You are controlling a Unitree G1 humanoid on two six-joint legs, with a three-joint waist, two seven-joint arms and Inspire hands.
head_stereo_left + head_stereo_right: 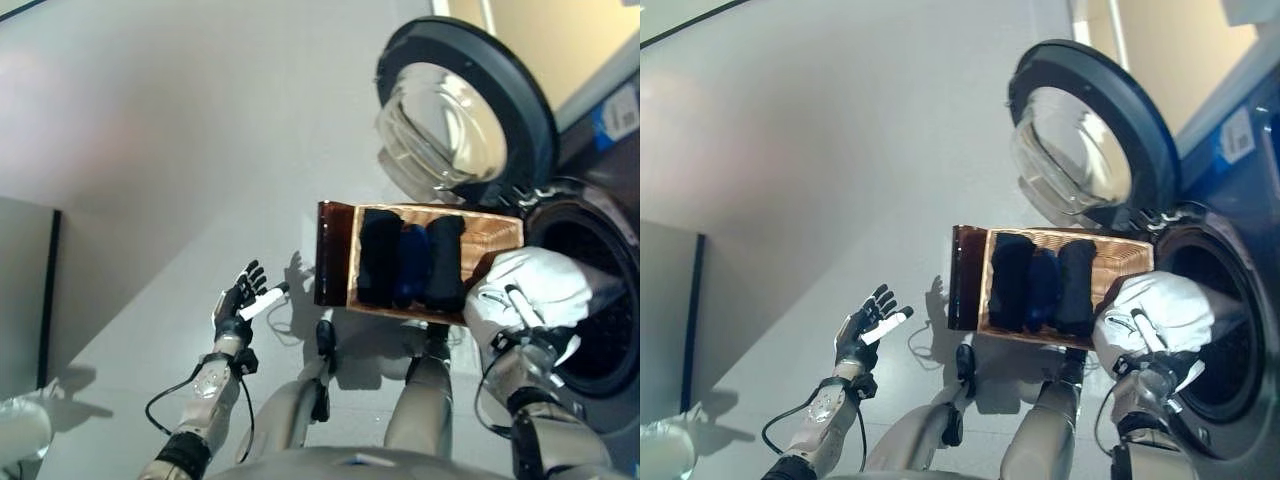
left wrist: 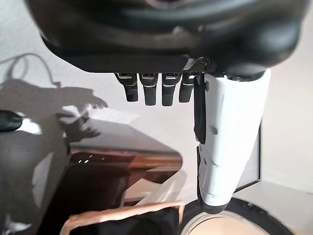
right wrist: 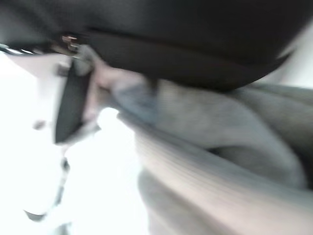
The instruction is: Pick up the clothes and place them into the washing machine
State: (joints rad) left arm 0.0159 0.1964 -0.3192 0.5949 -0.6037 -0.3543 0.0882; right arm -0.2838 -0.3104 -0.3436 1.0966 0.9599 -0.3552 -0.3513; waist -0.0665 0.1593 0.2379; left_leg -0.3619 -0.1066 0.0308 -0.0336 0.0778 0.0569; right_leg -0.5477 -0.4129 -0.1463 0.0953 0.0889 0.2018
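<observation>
right hand (image 1: 528,318) buried in white garment (image 1: 530,287), fingers hidden, washing machine (image 1: 600,300) cut off

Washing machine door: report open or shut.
Open. The washing machine door is swung clear of the dark drum opening, its glass bowl facing outward.
</observation>
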